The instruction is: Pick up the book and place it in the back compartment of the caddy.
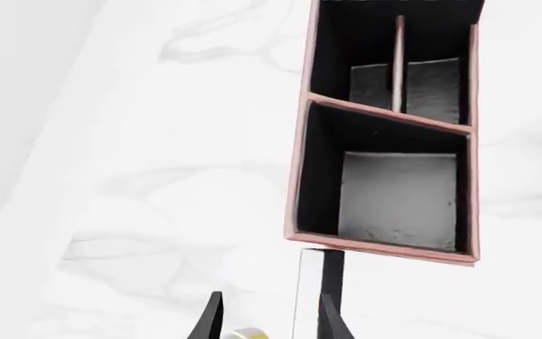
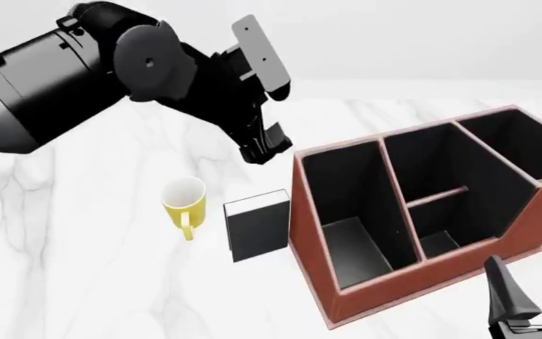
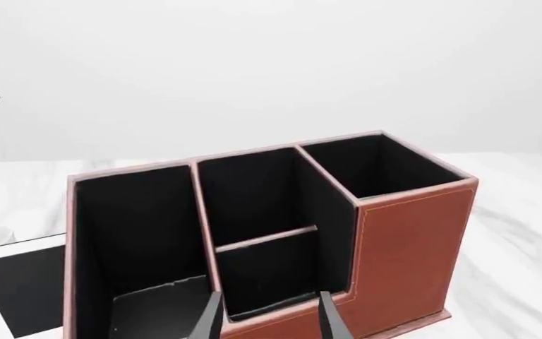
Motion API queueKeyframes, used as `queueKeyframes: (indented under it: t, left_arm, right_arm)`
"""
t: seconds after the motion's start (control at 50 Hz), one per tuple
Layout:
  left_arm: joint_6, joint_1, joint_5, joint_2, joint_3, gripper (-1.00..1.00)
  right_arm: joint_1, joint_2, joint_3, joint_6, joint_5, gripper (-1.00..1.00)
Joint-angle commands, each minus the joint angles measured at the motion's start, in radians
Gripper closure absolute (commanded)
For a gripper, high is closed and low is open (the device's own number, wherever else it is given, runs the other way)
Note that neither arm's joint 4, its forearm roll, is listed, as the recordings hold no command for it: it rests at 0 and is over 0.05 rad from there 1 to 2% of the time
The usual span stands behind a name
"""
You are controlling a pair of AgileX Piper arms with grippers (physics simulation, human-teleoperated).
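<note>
A: Starting from the left side of the front view: the left gripper (image 2: 263, 145) hangs above the table (image 2: 82, 233), its fingers spread apart with nothing between them. Below it stands the yellow mug (image 2: 184, 201), and just to the mug's right the book (image 2: 259, 224), upright on its edge, right beside the caddy (image 2: 346, 282), maybe touching its end wall (the pictures do not settle that).

B: And how will the book handle, by your reckoning?

A: Stiff, light and thin, I'd judge: a black hardcover with white page edges. The covers look smooth, so they may slip under a weak pinch. It should not bend or crush.

B: Where would you take hold?

A: Across its thickness at the top edge, one finger on each cover, since the caddy wall crowds one side. In the left wrist view the book (image 1: 316, 293) shows edge-on, which suits that grip, but in line with the right-hand finger, not the middle of the gap (and the gripper is not yet down on it).

B: Further right?

A: The caddy's compartments all look empty, and the back one (image 2: 521, 141) sits at the far right end. The right gripper (image 2: 533, 293) waits low at the near right corner, jaws apart and holding nothing; its own camera looks at the caddy (image 3: 412, 240) from the near side.
</note>
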Motion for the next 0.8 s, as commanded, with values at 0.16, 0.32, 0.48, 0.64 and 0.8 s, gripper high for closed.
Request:
queueKeyframes:
  t: [0.16, 0.32, 0.48, 0.64, 0.8]
  left_arm:
    - [-0.019, 0.024, -0.142, 0.059, 0.168, -1.00]
    - [-0.004, 0.033, -0.158, 0.069, 0.183, -1.00]
    - [-0.033, 0.017, -0.174, 0.064, 0.202, -1.00]
    - [-0.045, 0.016, -0.206, 0.066, 0.257, -1.00]
    - [-0.055, 0.027, -0.236, 0.076, 0.299, -1.00]
  right_arm:
    - [0.001, 0.007, 0.000, 0.002, -0.006, -1.00]
    - [0.001, 0.010, 0.000, 0.001, -0.008, -1.00]
    - [0.000, 0.009, 0.000, 0.002, -0.008, -1.00]
    - [0.000, 0.007, 0.000, 0.004, -0.006, -1.00]
    - [-0.001, 0.007, 0.000, 0.003, -0.005, -1.00]
